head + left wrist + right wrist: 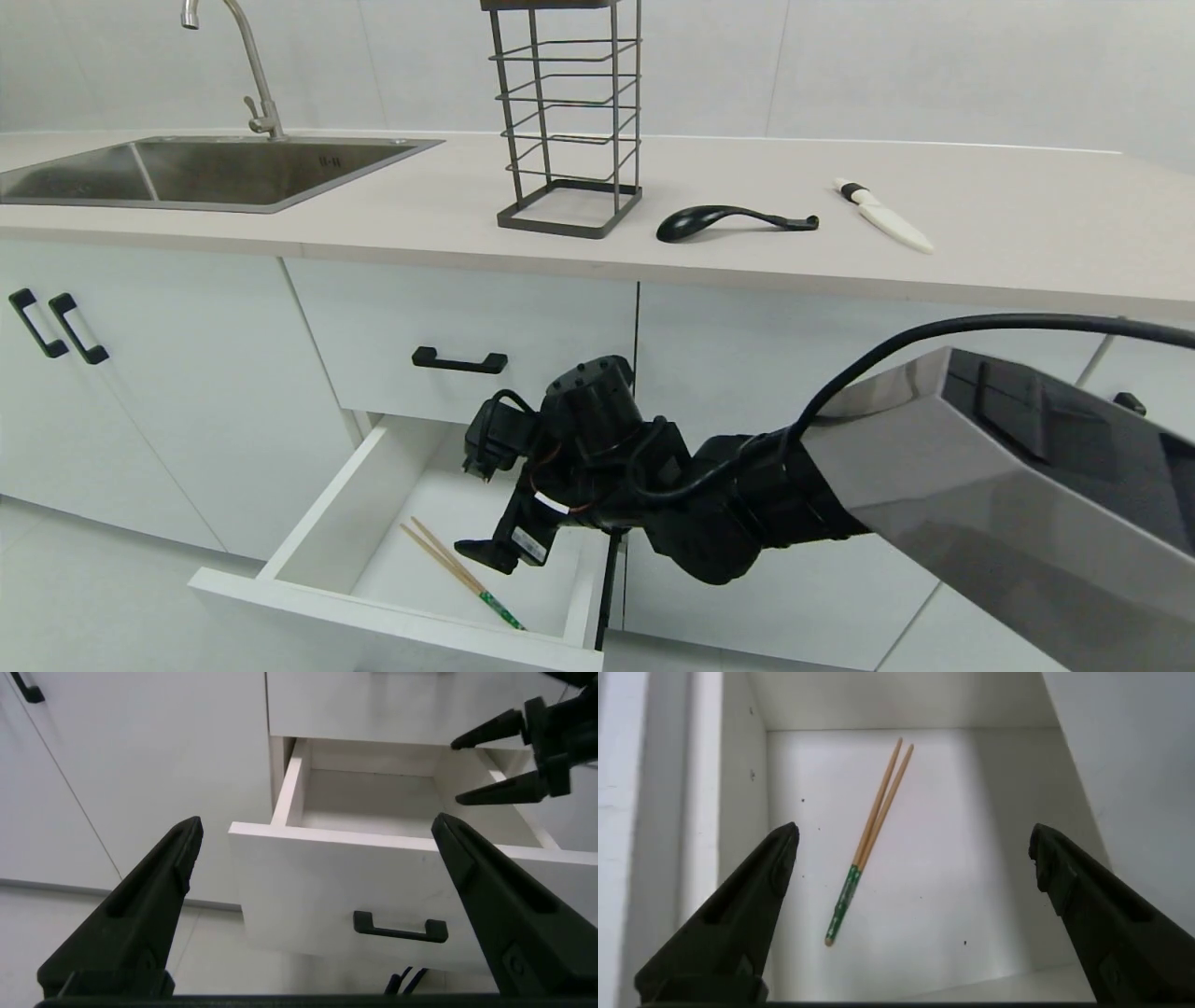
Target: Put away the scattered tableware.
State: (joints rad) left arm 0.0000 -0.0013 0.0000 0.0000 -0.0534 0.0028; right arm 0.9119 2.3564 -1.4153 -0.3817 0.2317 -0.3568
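Your right arm slants down from the near right, and the right gripper at its end hangs over the open drawer, jaws spread wide with nothing between them. Beneath those jaws the chopsticks lie flat on the drawer floor as a pair, side by side. Their long axis runs roughly from the drawer's back toward its front, green tips nearest the front panel. They look put away, so I'd judge that item finished. Your left gripper sits outside the drawer, facing its front panel, equally wide open and empty.

What's left is up on the countertop, above the drawer and off to its right: a black spoon and, farther right, a white knife. The spoon lies crosswise, bowl toward the wire rack that stands above the drawer, handle pointing at the knife. Both sit on the right arm's side, so that arm is likely the nearer one. Expect to lift clear of the drawer first, then close across the spoon's handle, not along it.
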